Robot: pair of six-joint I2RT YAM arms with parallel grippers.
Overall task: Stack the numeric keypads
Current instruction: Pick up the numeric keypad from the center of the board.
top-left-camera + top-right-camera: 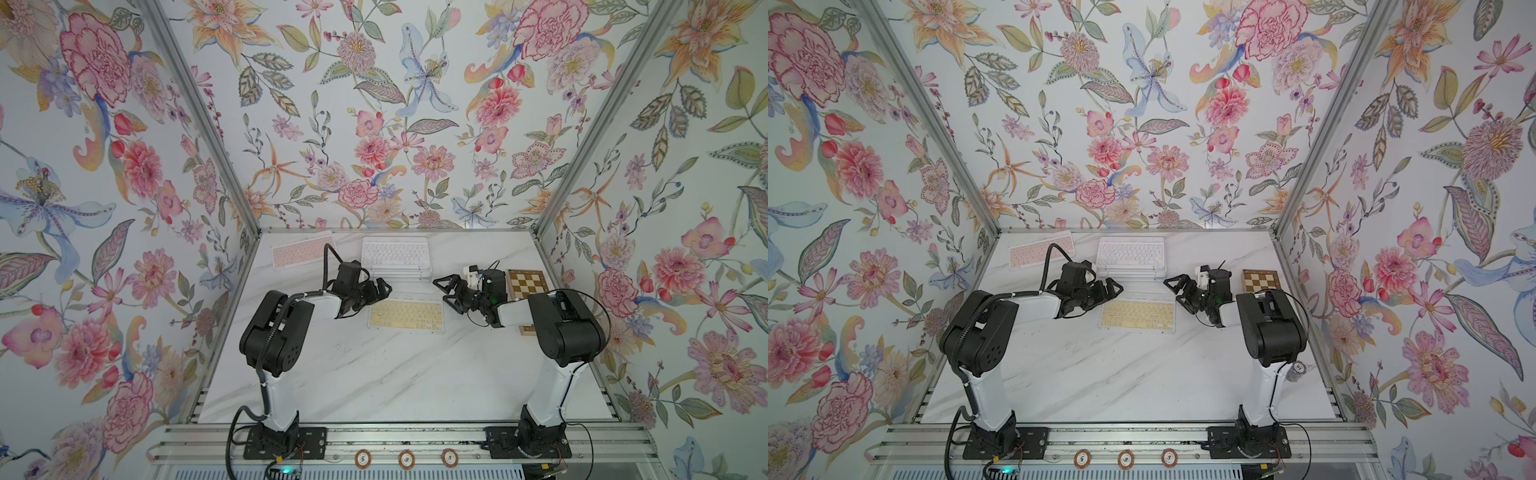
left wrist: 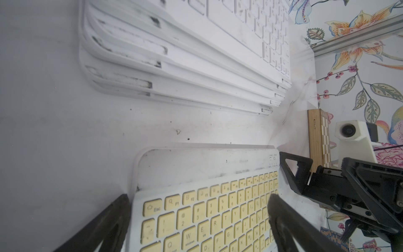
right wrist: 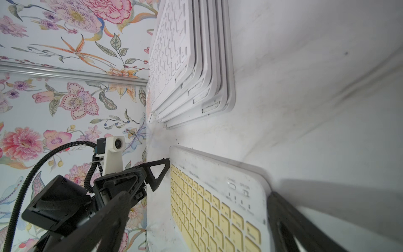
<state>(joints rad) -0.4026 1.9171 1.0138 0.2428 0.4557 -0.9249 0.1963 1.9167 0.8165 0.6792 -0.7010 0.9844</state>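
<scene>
Two black-and-white robot arms reach over a white marble-patterned table (image 1: 374, 374) in a booth papered with flowers. Between them a thin, white-framed rectangular keypad with pale yellow keys (image 1: 406, 315) lies flat near the table's middle. The left hand (image 1: 376, 297) hovers at its left end and the right hand (image 1: 445, 295) at its right end. The fingers of both are spread wide and clamped on nothing.

Just behind, toward the back wall, sits a stack of white plastic keypads (image 1: 395, 259), its layers fanned in steps rather than square. Only the top views take in a pink-keyed white keypad (image 1: 301, 250) lying alone and tilted at the far left corner. They also show the checkered face of a brown-and-cream wooden chessboard (image 1: 527, 286) at the right edge, partly behind the right arm.

The left wrist view adds grey scuffs on the stack's (image 2: 174, 65) rounded edges, smudges on the yellow keypad's (image 2: 207, 165) blank strip, and the chessboard's (image 2: 315, 139) pale wood side. In the right wrist view, the left hand's black triangular fingertip (image 3: 159, 162) sits just beside the yellow keypad's (image 3: 218, 207) corner. Whether it touches cannot be told.
</scene>
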